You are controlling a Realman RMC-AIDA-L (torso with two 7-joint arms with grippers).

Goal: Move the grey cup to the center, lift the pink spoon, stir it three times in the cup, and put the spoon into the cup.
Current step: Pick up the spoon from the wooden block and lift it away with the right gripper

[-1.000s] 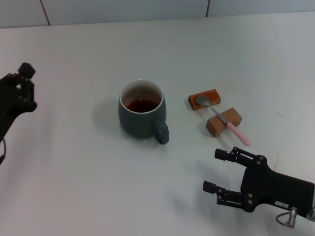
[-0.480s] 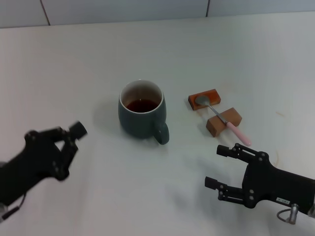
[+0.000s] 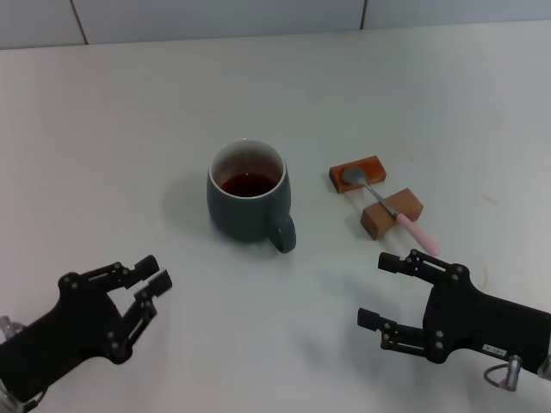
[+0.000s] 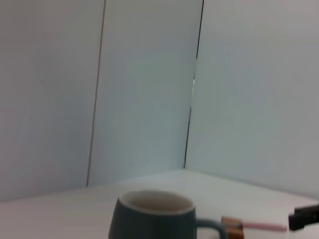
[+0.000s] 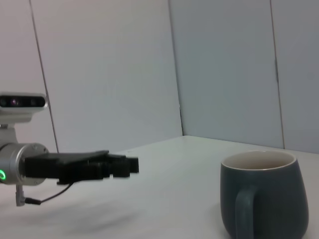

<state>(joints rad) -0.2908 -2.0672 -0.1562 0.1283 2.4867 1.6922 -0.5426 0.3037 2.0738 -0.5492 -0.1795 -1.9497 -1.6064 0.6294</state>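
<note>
The rounded dark blue-grey ceramic mug with a cream inside and reddish-brown liquid (image 3: 248, 201) stands just left of the head view's centre, its handle turned toward the lower right of the frame. Right of it, the slim spoon with a silver metal bowl and pale pink handle (image 3: 389, 209) lies across two small brown wooden blocks (image 3: 376, 192). Its long axis runs diagonally, with the bowl at the upper left on the farther block and the pink end pointing to the lower right.

The black right gripper (image 3: 394, 292) sits at the lower right, fingers spread, just below the pink handle tip. The spoon therefore lies up and slightly right from its fingertips. The black left gripper (image 3: 145, 292) is at the lower left, fingers almost closed, well apart from the spoon, with the mug up and to its right.

The right gripper looks much better placed for the spoon, and the diagonal handle would call for a grip across it.
</note>
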